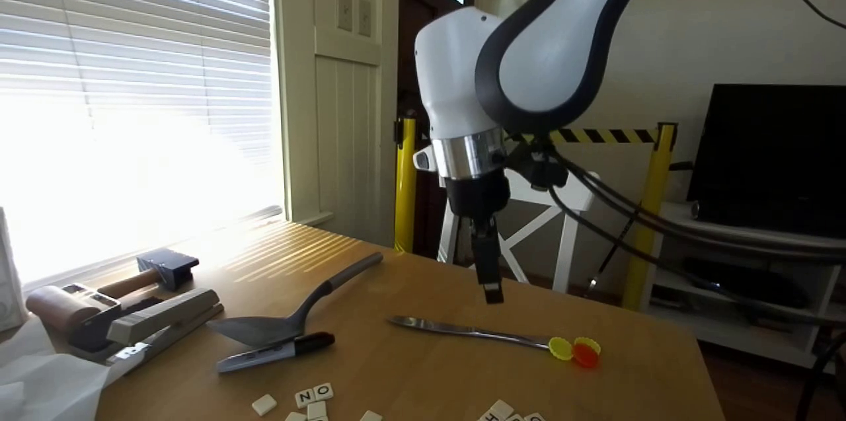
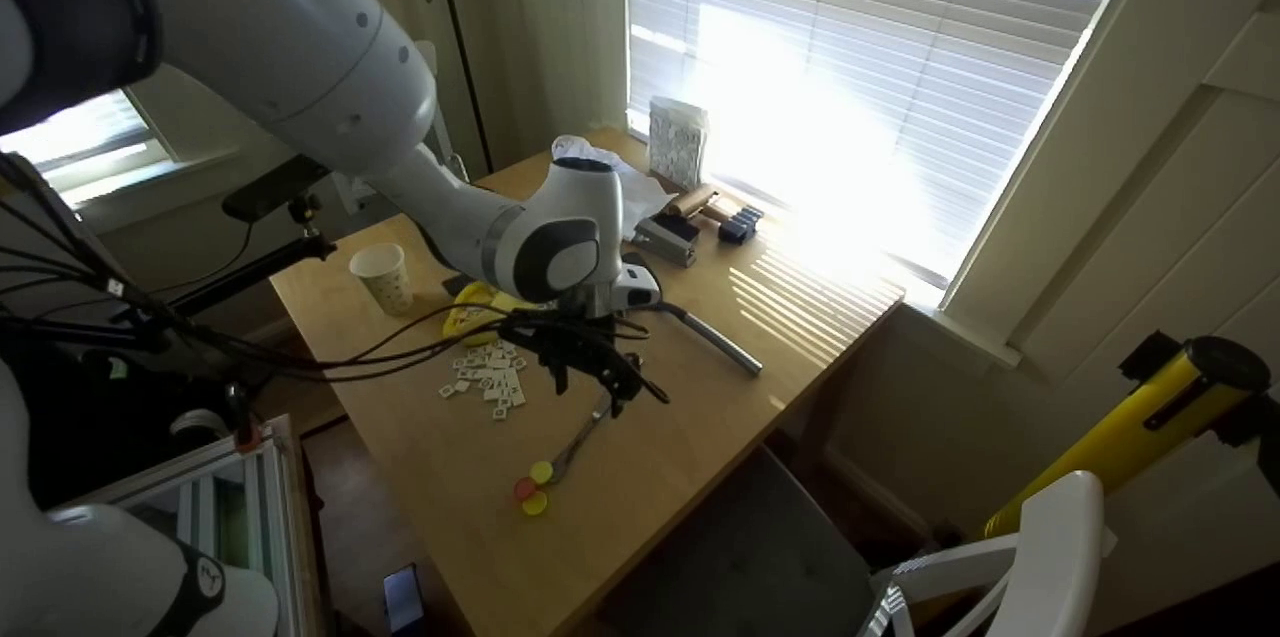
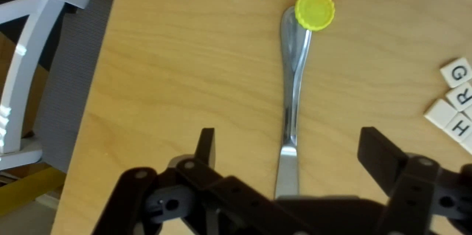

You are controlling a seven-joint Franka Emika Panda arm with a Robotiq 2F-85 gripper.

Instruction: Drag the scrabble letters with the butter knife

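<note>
The slim, silver-grey metal butter knife [image 3: 291, 106] lies flat on the pale wooden desk [image 3: 184, 80]; in the wrist view its rounded handle points to 12 o'clock and its blade to 6 o'clock, the tip hidden behind the claw [image 3: 289, 142]. The claw is released, its 2 jaws spread toward 9 and 3 o'clock with nothing held between them, and it hovers above the butter knife, not touching it.

The metal looks stiff and hard to damage; I expect it to be weightier than its slimness suggests, and slippery along its polished sides. The best hold is probably the narrow stem of the handle, just on the 12 o'clock side of the step where the blade begins: near mid-length it should balance, and the blade is left free for dragging. The pinch needs to go low, since the butter knife barely rises off the desk; a loose grip may let it twist.

1 yellow, round, scalloped disc [image 3: 314, 10] overlaps the handle's end at 12 o'clock and could be pulled along. The small, cream, square Scrabble tiles [image 3: 461, 96] lie well apart from the handle, toward 3 o'clock; they look light and rigid, likely to slide easily, though some might slip under the blade.
</note>
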